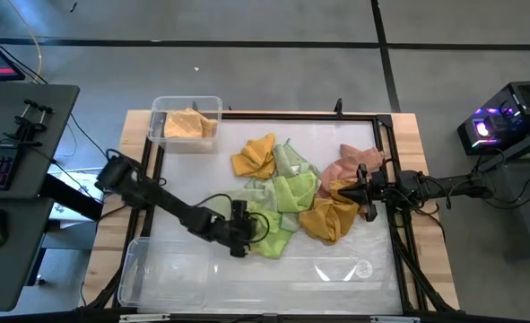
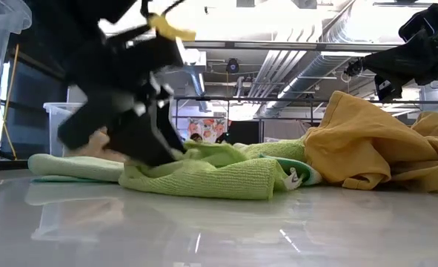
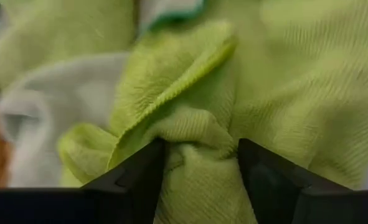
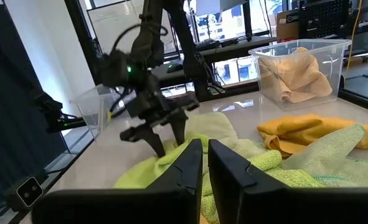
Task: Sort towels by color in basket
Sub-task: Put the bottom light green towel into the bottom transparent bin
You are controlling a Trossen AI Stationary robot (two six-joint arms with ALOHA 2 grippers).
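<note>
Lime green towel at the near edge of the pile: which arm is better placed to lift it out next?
Left. Its tool already pinches a fold of the lime green towel, fingers on either side. The right tool sits at the pile's far side by the mustard towel, holding nothing.

- A glossy white tabletop (image 1: 202, 269) in a black frame carries everything.
- A heap of soft cloth towels (image 1: 291, 193) lies between the left gripper (image 1: 244, 235) and the right gripper (image 1: 365, 190).
- A clear plastic bin (image 1: 186, 121) stands well beyond the left gripper.
- A long clear plastic tray (image 1: 157, 274) lies just beside it.
</note>
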